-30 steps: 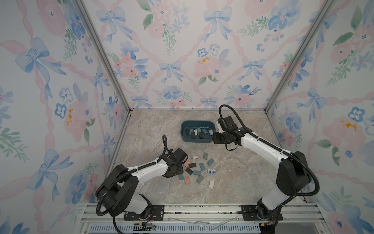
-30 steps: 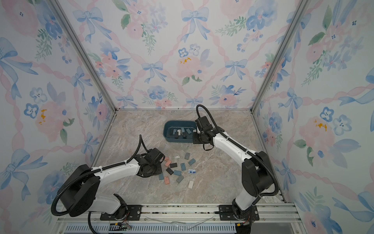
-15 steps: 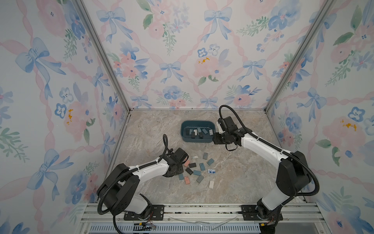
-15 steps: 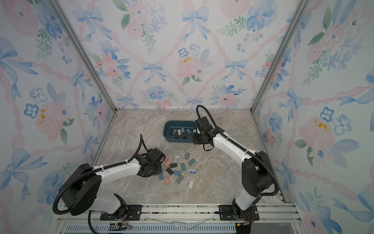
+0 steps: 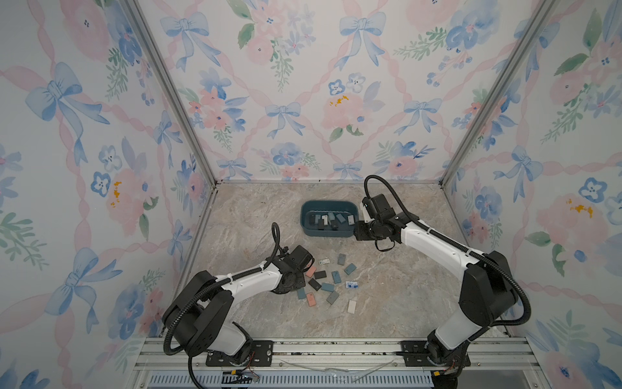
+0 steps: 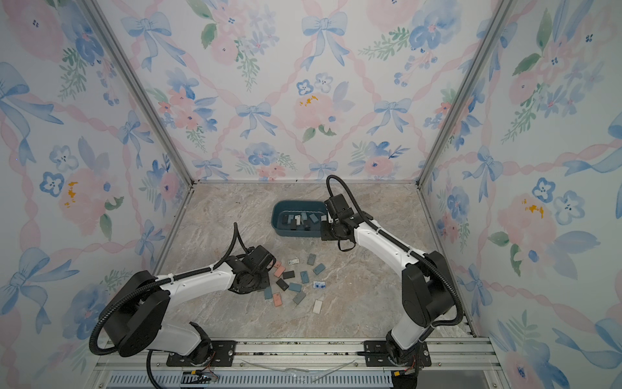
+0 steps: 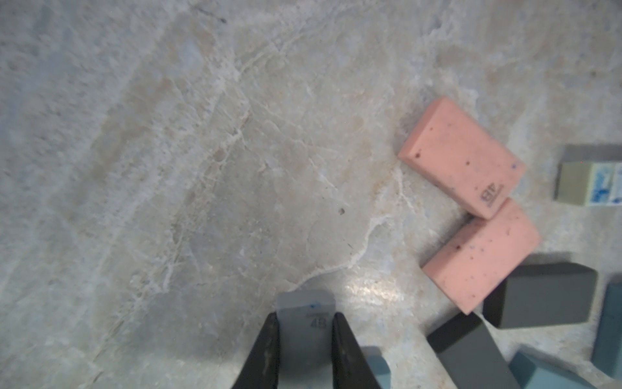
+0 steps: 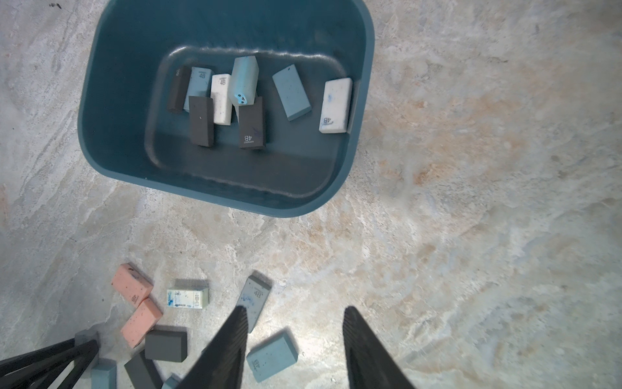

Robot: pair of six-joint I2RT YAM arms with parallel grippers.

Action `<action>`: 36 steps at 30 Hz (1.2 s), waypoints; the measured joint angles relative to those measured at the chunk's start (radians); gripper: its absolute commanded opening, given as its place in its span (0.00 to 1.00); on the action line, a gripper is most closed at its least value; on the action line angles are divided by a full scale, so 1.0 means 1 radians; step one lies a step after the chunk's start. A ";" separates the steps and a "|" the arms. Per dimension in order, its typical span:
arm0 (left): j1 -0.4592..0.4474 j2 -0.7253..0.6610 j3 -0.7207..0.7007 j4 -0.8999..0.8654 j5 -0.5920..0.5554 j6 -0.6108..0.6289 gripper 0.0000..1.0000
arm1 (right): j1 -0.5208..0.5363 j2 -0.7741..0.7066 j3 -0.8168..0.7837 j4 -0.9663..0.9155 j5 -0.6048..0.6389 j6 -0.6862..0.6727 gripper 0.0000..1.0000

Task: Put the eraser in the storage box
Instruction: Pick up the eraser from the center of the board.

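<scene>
The left gripper [image 7: 304, 323] is clamped on a grey eraser [image 7: 304, 303] at the left edge of the loose erasers [image 5: 331, 278], with two pink erasers [image 7: 461, 158] close beside it. The right gripper [image 8: 294, 316] hangs empty with its jaws apart, just right of the far storage box [image 5: 328, 232].

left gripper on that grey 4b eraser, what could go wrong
The left gripper holds the grey eraser just by its sides, so it may slip on the lift. A light blue eraser lies close beside the gripper and could be dragged. The right gripper hovers by the storage box, a possible clash.
</scene>
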 measured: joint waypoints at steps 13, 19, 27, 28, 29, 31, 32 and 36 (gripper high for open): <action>0.000 -0.006 0.000 -0.005 0.000 0.000 0.24 | -0.008 -0.026 -0.019 0.006 0.000 0.005 0.49; 0.000 -0.010 0.000 -0.005 0.000 0.000 0.24 | -0.012 -0.038 -0.031 0.012 0.000 0.012 0.49; 0.000 -0.027 0.001 -0.008 0.000 0.001 0.24 | -0.013 -0.038 -0.032 0.012 -0.001 0.014 0.49; 0.000 -0.029 0.001 -0.008 0.000 0.003 0.24 | -0.013 -0.038 -0.032 0.012 -0.001 0.014 0.49; 0.000 -0.030 0.003 -0.011 0.000 0.004 0.25 | -0.013 -0.038 -0.032 0.012 -0.001 0.014 0.48; 0.000 -0.031 0.020 -0.020 0.000 0.005 0.25 | -0.013 -0.038 -0.032 0.012 -0.002 0.014 0.48; 0.000 -0.032 0.027 -0.019 0.000 0.006 0.25 | -0.013 -0.038 -0.032 0.012 -0.003 0.014 0.48; 0.004 -0.047 0.060 -0.018 -0.004 0.014 0.25 | -0.014 -0.038 -0.032 0.012 -0.004 0.014 0.48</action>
